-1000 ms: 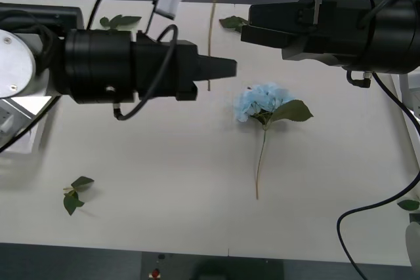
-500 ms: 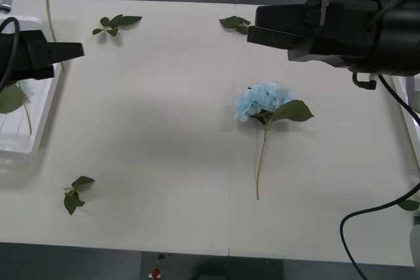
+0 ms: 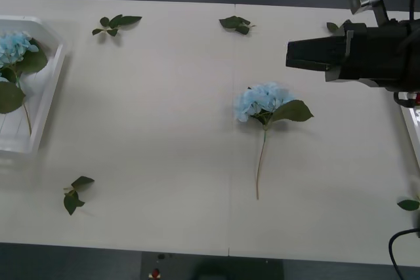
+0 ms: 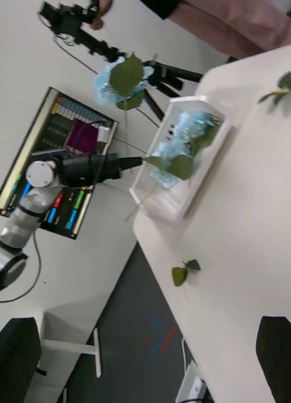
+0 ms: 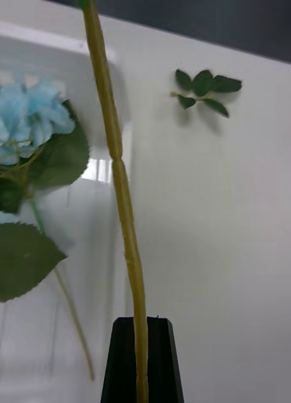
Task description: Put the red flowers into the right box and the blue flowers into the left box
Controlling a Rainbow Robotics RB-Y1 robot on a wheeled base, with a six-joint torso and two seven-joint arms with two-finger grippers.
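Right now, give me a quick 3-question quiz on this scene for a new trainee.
1. Fill in: the flowers lying in the left box are ___ in colour.
2. True or false: the left gripper, held above the left box, is shut on a flower stem.
3. The loose flower lies: A) inside a box; B) free on the table, nearer the robot than the right gripper; C) clamped between two fingers.

Key: 1 blue; 2 true; 3 B.
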